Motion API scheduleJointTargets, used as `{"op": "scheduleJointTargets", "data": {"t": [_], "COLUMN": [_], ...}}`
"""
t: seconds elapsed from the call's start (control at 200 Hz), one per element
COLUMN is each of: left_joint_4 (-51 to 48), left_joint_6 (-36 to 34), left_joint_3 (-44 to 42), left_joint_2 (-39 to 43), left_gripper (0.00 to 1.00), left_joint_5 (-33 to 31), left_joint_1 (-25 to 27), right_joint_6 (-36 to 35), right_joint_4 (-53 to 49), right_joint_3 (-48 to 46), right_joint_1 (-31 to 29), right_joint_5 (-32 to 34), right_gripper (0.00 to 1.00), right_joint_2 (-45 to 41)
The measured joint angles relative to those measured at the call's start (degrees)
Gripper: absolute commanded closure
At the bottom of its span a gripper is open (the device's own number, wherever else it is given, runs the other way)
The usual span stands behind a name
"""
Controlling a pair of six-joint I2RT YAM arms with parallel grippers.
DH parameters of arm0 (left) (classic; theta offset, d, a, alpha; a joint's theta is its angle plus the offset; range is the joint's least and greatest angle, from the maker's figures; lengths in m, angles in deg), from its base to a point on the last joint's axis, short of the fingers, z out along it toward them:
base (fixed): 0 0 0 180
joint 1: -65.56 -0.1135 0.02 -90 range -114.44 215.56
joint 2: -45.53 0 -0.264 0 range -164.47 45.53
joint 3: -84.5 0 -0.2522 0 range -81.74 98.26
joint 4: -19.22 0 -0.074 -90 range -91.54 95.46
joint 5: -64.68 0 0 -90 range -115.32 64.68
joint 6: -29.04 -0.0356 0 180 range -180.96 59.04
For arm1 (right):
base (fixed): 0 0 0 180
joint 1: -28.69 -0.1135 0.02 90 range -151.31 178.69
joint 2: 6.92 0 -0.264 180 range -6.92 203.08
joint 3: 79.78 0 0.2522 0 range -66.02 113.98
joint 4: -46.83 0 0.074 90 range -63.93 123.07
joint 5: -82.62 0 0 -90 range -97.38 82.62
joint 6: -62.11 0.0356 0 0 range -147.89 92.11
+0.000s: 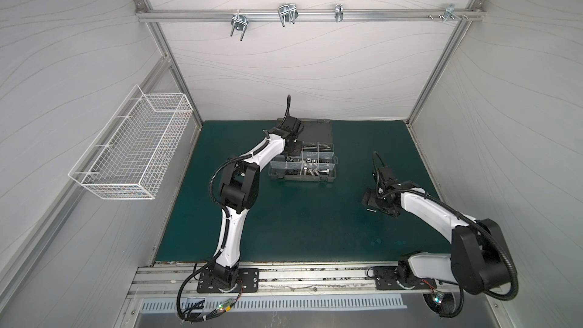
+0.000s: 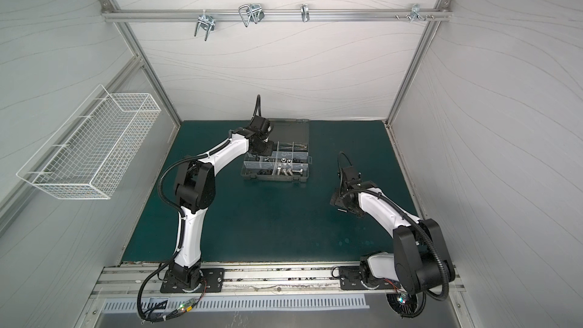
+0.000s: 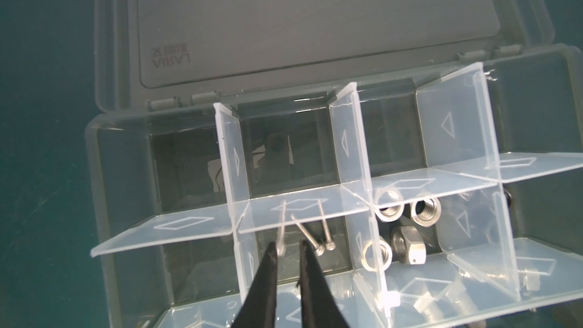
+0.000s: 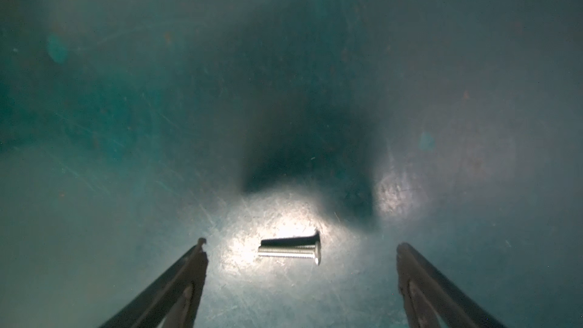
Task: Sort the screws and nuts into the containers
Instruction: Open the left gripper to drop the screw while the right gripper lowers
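Over clear dividers (image 3: pixel 189 225), left end effector (image 3: pixel 288 244) barely parted, right end effector (image 4: pixel 302 243) spread astride screw (image 4: pixel 288 251)

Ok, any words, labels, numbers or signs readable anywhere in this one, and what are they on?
"AIRAJ": on the open lid of the organizer case, left wrist view; it shows reversed and the last letter is uncertain.
Small characters next to it: too blurred to read.
Clear dividers: outlined triangles and diamonds only, no words.
Both top views and the right wrist view: nothing readable.
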Motion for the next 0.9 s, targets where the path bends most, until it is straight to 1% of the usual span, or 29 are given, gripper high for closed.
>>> {"op": "scheduleJointTargets", "data": {"t": [0.125, 0.315, 0.455, 0.625, 0.755, 0.9], "left_joint_4": [0.0, 0.5, 0.7, 2.3, 4.0, 4.8], "left_joint_6": [0.4, 1.3, 2.3, 3.5, 4.8, 6.1], "left_joint_3": [-1.7, -5.2, -9.4, -14.1, -18.0, -22.3], "left_joint_2": [0.0, 1.6, 7.1, 15.8, 22.0, 26.9], "left_gripper": [0.76, 0.67, 0.63, 0.55, 0.51, 0.45], "left_joint_5": [0.0, 0.7, 1.0, 1.4, 1.8, 2.6], "left_joint_1": [0.0, 0.1, 0.0, 0.0, 0.0, 0.0], "right_joint_6": [0.1, 0.4, 1.0, 2.1, 2.9, 3.9], "right_joint_4": [0.1, 0.6, 1.0, 1.0, 0.9, 1.1], "right_joint_3": [0.0, 0.0, 0.0, 0.0, -0.2, -0.8], "right_joint_1": [-0.6, -1.1, -1.5, -2.0, -2.1, -2.1], "right_joint_5": [0.0, -0.6, -1.3, -1.7, -1.8, -2.9], "right_gripper": [0.09, 0.15, 0.16, 0.18, 0.22, 0.26], "right_joint_2": [0.4, 0.4, 0.4, 0.1, -1.0, -1.2]}}
